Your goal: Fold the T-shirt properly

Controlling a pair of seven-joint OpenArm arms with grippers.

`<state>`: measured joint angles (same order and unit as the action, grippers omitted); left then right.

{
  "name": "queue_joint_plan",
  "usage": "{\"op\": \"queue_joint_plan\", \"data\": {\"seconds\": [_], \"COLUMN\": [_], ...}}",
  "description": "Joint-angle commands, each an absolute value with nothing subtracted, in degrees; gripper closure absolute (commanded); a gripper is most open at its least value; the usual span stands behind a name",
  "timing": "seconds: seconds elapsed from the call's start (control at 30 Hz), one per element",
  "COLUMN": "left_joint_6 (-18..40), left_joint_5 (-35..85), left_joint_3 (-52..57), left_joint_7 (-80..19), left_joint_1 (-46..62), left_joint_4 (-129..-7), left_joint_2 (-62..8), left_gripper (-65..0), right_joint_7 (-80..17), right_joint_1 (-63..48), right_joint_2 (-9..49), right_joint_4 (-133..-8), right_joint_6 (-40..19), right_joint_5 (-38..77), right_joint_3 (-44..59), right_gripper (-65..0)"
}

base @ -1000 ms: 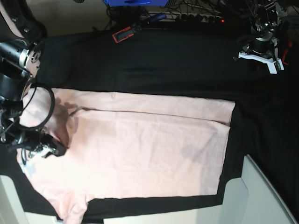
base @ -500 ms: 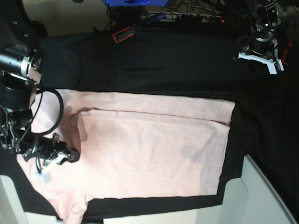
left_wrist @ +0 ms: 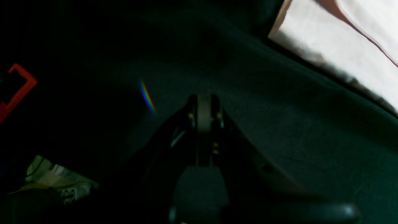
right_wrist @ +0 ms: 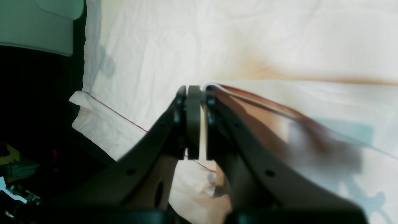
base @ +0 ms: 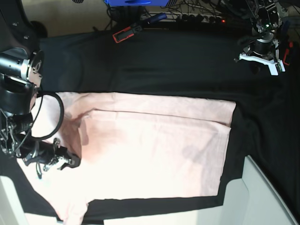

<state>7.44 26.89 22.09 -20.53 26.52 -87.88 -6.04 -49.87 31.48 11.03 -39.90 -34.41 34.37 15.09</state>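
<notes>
In the left wrist view, the left gripper (left_wrist: 203,107) is closed on nothing above the black cloth (left_wrist: 279,124). In the right wrist view, the right gripper (right_wrist: 196,99) pinches a fold of the T-shirt (right_wrist: 248,40). From the base view, the pink T-shirt (base: 150,150) lies spread on the black cloth, right gripper (base: 70,161) at its sleeve end, left gripper (base: 262,54) well apart.

place: robot lab | evidence: power strip (base: 197,18), cables (base: 187,7), black-draped table (base: 178,61)

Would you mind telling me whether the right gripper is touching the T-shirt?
Touching. In the right wrist view, the right gripper is shut on a raised fold of the T-shirt, pinched between its jaws.
</notes>
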Motion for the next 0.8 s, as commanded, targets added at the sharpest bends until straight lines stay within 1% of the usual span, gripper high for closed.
{"op": "queue_joint_plan", "data": {"seconds": [0.0, 0.07, 0.1, 0.27, 0.3, 0.4, 0.5, 0.67, 0.77], "left_joint_6": [7.34, 7.34, 7.34, 7.34, 7.34, 7.34, 7.34, 7.43, 7.43], "left_joint_5": [27.21, 27.21, 27.21, 27.21, 27.21, 27.12, 27.12, 27.12, 27.30], "left_joint_3": [22.37, 22.37, 22.37, 22.20, 22.11, 21.93, 21.93, 21.85, 21.85], "left_joint_7": [-19.30, -19.30, -19.30, -19.30, -19.30, -19.30, -19.30, -19.47, -19.47], "left_joint_1": [26.59, 26.59, 26.59, 26.51, 26.51, 26.42, 26.42, 25.36, 25.19], "left_joint_4": [-88.75, -88.75, -88.75, -88.75, -88.75, -88.75, -89.10, -89.19, -89.27], "left_joint_2": [-6.64, -6.64, -6.64, -6.64, -6.64, -6.64, -6.64, -6.73, -6.73], "left_gripper": [0.0, 0.0, 0.0, 0.0, 0.0, 0.0, 0.0, 0.0, -0.3], "right_joint_7": [-49.27, -49.27, -49.27, -49.36, -49.01, -48.92, -49.36, -49.36, -49.45], "right_joint_1": [33.19, 32.40, 32.40, 32.22, 32.22, 32.04, 31.25, 24.75, 19.47], "right_joint_2": [11.47, 11.47, 11.38, 10.68, 10.68, 11.03, 12.53, 13.76, 15.60], "right_joint_4": [-40.57, -39.69, -39.52, -39.52, -39.52, -39.87, -41.89, -49.19, -54.99], "right_joint_6": [-34.86, -34.86, -34.86, -34.86, -34.86, -35.21, -35.21, -35.03, -34.86], "right_joint_5": [35.74, 36.09, 36.09, 36.62, 37.85, 42.07, 43.03, 43.03, 43.38], "right_joint_3": [15.34, 15.69, 15.78, 15.96, 16.48, 20.26, 22.29, 22.46, 22.73], "right_gripper": [0.0, -4.5, -8.6, -35.8, -37.7, -37.9, -37.3, -29.7, -29.5]}}
